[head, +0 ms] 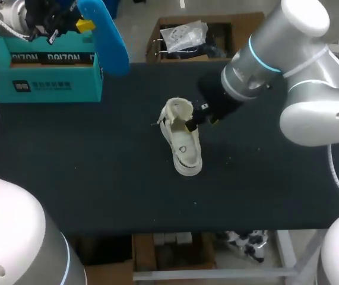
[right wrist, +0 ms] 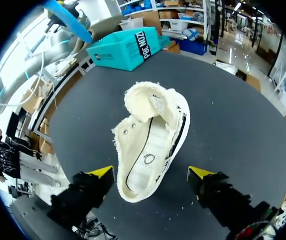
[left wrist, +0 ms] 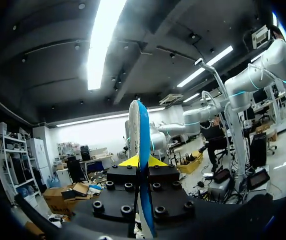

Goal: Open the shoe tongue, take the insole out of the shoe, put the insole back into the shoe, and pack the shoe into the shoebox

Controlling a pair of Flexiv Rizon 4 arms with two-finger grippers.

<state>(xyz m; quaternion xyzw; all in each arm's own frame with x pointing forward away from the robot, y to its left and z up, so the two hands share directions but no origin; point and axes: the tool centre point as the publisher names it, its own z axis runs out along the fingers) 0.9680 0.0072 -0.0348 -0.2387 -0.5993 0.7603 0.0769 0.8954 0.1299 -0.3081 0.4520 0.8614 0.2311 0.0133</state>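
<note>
A cream shoe [head: 182,142] lies in the middle of the dark table, its tongue pulled back and its inside open to view. My right gripper [head: 199,119] hovers above the shoe. In the right wrist view this gripper [right wrist: 152,172] stands open, its yellow tips wide on either side of the shoe [right wrist: 153,135] without touching it. My left gripper [head: 68,25] is raised over the teal shoebox [head: 50,74] at the back left, shut on a blue insole [head: 107,38]. The insole [left wrist: 138,130] stands edge-on between the left gripper's [left wrist: 138,162] fingers.
The dark table top [head: 86,172] stretches from the shoebox to the front edge [head: 175,230]. My right arm's big white links [head: 311,89] hang over the table's right side. The shoebox [right wrist: 125,47] shows beyond the shoe in the right wrist view.
</note>
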